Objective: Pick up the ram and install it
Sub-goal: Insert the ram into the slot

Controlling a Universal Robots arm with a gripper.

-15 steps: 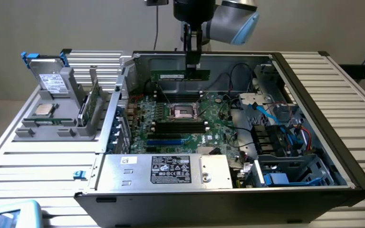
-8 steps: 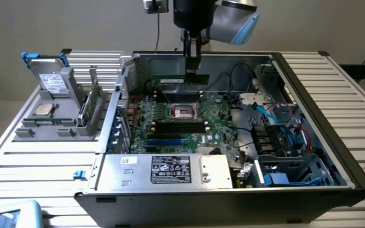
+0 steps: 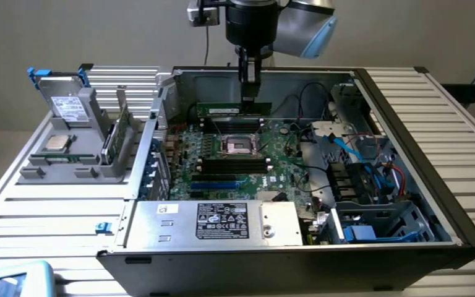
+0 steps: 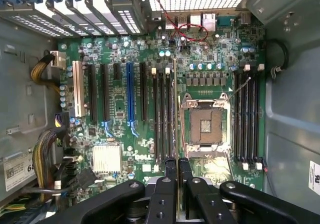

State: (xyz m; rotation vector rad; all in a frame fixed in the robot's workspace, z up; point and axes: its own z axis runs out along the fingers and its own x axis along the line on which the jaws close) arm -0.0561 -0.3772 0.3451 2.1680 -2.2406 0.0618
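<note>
The ram [image 3: 225, 111], a narrow green stick with a white label, hangs level over the far memory slots [image 3: 221, 122] of the motherboard, behind the processor socket [image 3: 242, 145]. My gripper [image 3: 250, 99] comes straight down from above and is shut on the ram's upper edge a little right of its middle in the exterior view. In the wrist view the gripper [image 4: 177, 165] is shut, and the ram [image 4: 175, 141] runs away from the fingers as a thin edge-on line beside the black slots [image 4: 165, 114] next to the socket [image 4: 205, 125]. Whether it touches a slot I cannot tell.
The open case wall [image 3: 361, 77] surrounds the board. A power supply [image 3: 213, 219] sits at the front, and cables and a drive cage [image 3: 361, 179] fill the exterior view's right. A grey rack at the left holds a silver processor chip [image 3: 56, 143] and a green expansion card [image 3: 115, 139].
</note>
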